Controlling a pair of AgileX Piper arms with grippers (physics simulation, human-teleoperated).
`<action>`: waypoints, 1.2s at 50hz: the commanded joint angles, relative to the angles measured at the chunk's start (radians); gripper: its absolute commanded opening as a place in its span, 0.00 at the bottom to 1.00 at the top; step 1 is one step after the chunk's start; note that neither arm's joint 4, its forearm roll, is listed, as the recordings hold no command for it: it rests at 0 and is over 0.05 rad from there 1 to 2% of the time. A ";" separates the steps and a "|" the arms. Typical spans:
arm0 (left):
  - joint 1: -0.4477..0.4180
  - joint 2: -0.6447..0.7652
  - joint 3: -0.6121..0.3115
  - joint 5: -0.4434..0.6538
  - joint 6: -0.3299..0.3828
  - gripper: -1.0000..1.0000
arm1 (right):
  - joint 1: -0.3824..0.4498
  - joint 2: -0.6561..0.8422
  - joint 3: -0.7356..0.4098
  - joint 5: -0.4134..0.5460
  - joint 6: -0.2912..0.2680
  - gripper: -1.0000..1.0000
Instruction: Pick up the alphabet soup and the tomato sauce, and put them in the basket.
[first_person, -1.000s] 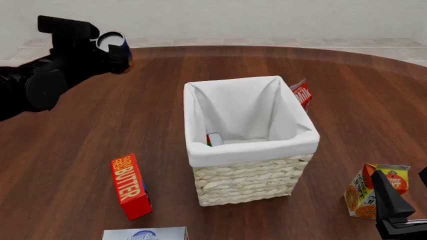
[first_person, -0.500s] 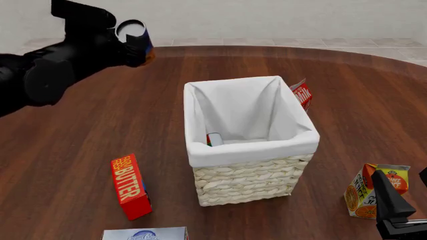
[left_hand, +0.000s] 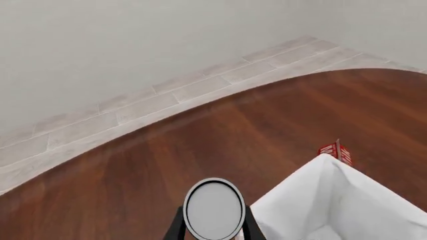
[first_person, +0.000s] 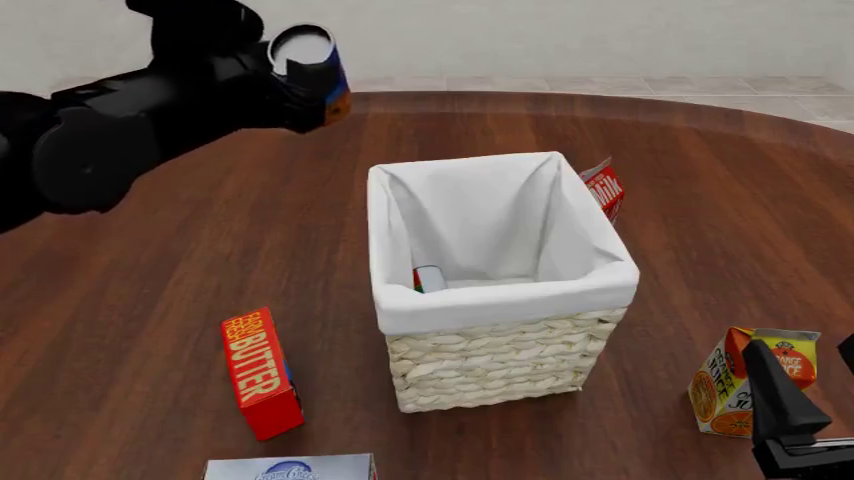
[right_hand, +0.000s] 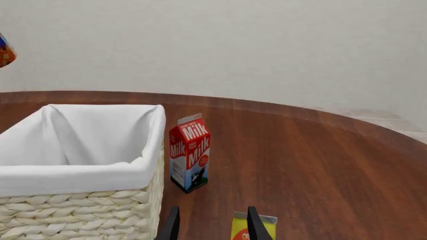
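Note:
My left gripper (first_person: 314, 82) is shut on the alphabet soup (first_person: 324, 72), a blue and orange can held high above the table, behind and left of the basket (first_person: 507, 300). In the left wrist view the can's grey top (left_hand: 213, 208) sits between two dark fingers (left_hand: 176, 231), with the basket's white lining (left_hand: 347, 200) beside it. The tomato sauce (first_person: 426, 279), red and green, lies inside the basket at the bottom left, mostly hidden by the lining. My right gripper (right_hand: 212, 226) is open and holds nothing. It hovers low at the table's near right (first_person: 785, 405).
A milk carton (first_person: 606, 188) (right_hand: 190, 152) stands close behind the basket's right corner. An orange juice carton (first_person: 747, 380) (right_hand: 253, 227) is right by my right gripper. A red butter box (first_person: 260, 372) and a grey-blue box (first_person: 290, 468) lie at the near left.
My left gripper has carried the alphabet soup to the right and higher in the front view, closer to the basket. The right arm has stayed still.

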 joint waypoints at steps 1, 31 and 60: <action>-0.055 -0.019 -0.034 0.029 0.027 0.00 | 0.001 0.008 0.000 -0.008 0.000 1.00; -0.220 0.003 -0.039 0.086 0.077 0.00 | 0.002 0.004 0.000 -0.004 -0.001 1.00; -0.313 0.079 -0.039 0.120 0.120 0.00 | 0.002 -0.005 0.001 0.004 -0.002 1.00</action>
